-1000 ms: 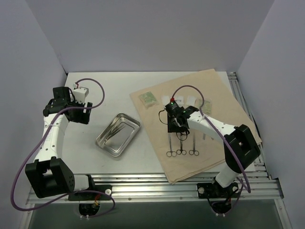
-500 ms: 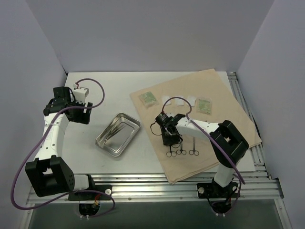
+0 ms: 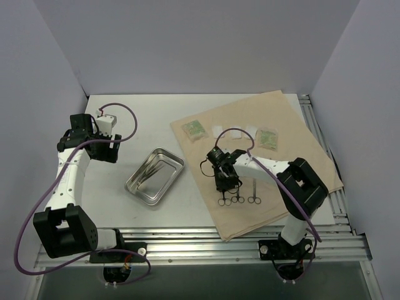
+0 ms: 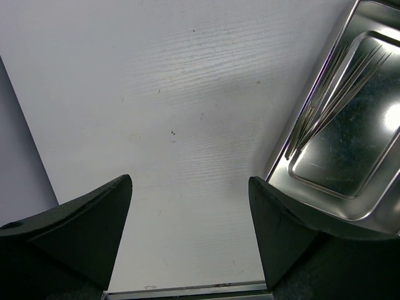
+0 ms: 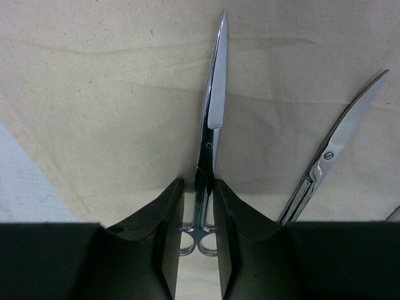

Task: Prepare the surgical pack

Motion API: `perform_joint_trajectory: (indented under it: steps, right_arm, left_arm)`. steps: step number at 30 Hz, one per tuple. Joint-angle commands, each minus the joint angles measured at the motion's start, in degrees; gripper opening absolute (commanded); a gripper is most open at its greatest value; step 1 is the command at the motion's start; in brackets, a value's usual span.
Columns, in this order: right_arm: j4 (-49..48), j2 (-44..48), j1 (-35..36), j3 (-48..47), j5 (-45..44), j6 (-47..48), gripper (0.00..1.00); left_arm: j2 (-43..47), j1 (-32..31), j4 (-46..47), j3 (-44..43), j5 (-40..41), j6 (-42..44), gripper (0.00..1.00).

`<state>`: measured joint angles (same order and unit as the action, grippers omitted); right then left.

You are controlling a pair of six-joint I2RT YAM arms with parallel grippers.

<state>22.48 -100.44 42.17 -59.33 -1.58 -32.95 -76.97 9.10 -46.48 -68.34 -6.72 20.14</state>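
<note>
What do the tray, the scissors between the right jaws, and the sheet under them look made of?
Tray: probably polished steel, going by its mirror-like reflections.
Scissors: bright metal, likely stainless steel, with glinting blades.
Sheet: tan woven cloth with a matte finish; fine weave and soft creases show.

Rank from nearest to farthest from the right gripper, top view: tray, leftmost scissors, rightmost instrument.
From the right gripper:
1. Leftmost scissors: between its fingers, on the cloth.
2. Rightmost instrument: to the gripper's right, on the same cloth.
3. Tray: to the left, off the cloth, on the bare table.
</note>
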Motion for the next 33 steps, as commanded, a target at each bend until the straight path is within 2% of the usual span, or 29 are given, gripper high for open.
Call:
perform_joint_trajectory:
  steps: [1,5,7,18,26,29,33]
  right_arm:
    - [-0.9,-2.2,-0.9,4.3,1.0,-0.5,0.2]
    - [-2.2,-2.3,-0.9,5.4,1.0,-0.4,0.12]
    - [-2.0,-2.0,-1.0,5.5,1.0,-0.4,0.01]
    - [2.6,6.2,-0.4,-2.2,-0.3,-4.0,0.0]
    - [-1.2,11.6,-0.5,-2.8,-0.4,-10.5,0.0]
    - [-5.2,13.8,-0.1,-4.5,0.2,-16.0,0.0]
    - [-17.5,12.2,5.7,-5.4,-1.3,-27.1,0.0]
  left_arm:
    - [-0.3,0.1,0.0,-1.1,-0.9,0.0,0.85]
    - [-0.5,0.1,0.0,-1.5,-1.0,0.0,0.85]
    - [-0.7,0.1,0.0,-1.8,-1.1,-0.1,0.85]
    - [-1.9,0.1,-0.4,-2.5,-1.8,-0.1,0.85]
    - [-1.0,0.1,-0.4,-2.5,-1.7,-0.2,0.85]
    - [-0.8,0.1,-0.2,-2.4,-1.5,-0.1,0.85]
    - [-0.6,0.1,0.2,-1.9,-1.7,-0.5,0.85]
